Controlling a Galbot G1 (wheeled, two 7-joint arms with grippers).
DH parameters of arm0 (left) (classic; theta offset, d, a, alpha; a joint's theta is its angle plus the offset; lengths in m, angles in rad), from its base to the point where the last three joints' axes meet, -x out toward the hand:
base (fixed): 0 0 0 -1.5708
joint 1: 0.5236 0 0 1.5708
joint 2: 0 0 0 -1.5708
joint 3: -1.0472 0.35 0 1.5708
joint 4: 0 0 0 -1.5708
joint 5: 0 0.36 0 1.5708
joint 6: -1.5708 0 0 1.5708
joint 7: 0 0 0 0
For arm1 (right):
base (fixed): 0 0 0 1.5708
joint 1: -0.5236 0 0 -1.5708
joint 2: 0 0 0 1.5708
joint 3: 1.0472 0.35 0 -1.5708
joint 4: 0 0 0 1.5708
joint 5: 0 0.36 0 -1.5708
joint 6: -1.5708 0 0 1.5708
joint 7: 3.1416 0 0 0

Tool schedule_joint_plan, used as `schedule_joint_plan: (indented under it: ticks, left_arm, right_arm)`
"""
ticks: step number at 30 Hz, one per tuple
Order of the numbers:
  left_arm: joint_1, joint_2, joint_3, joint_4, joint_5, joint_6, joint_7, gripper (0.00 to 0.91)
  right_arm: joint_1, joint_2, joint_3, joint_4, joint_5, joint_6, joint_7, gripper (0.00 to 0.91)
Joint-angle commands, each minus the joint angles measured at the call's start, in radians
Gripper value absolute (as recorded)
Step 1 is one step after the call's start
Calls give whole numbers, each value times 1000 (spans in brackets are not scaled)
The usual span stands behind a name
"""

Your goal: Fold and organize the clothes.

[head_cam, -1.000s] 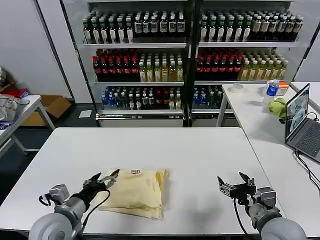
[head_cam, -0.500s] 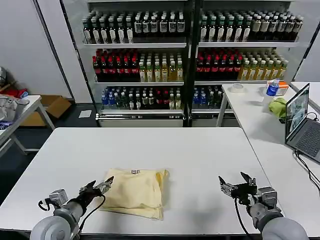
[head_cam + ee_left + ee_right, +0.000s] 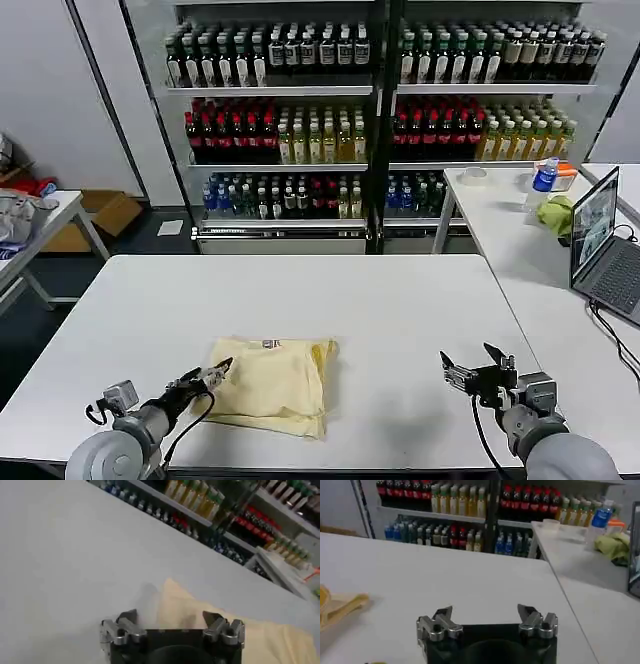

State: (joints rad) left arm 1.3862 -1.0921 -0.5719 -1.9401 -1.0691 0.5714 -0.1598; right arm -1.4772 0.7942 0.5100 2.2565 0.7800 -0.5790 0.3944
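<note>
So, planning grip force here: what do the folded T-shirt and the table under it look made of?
T-shirt: soft, thin, matte cream-yellow fabric, probably cotton knit; its layers sag and wrinkle. Table: smooth, hard white top, likely laminate, with a faint sheen.

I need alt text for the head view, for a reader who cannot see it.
A folded cream-yellow T-shirt lies on a white table. The open left gripper is at its left edge; the open right gripper hovers apart, to the right. Bottle shelves stand behind.
</note>
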Motion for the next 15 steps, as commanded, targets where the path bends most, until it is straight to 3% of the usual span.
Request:
schedule_joint_plan:
  ticks: [1, 5, 7, 8, 11, 15]
  left_arm:
    - [-17, -12, 3, 31, -106, 6, 24, 907]
    - [-22, -17, 3, 29, -125, 6, 25, 907]
    - [-22, -18, 3, 26, -132, 5, 26, 856]
    - [-24, -19, 2, 25, -133, 5, 26, 534]
    - [-29, -20, 4, 28, -132, 4, 27, 10]
    - [-30, -20, 5, 30, -132, -5, 28, 10]
  right_arm:
    - [3, 2, -3, -2, 0, 0, 2, 907]
    - [3, 1, -1, -2, 1, 0, 3, 907]
    - [3, 1, -1, -3, 1, 0, 3, 907]
    - [3, 1, 0, -3, 1, 0, 3, 907]
    - [3, 2, 1, -2, 1, 0, 4, 907]
    - [-1, 4, 4, -1, 1, 0, 4, 907]
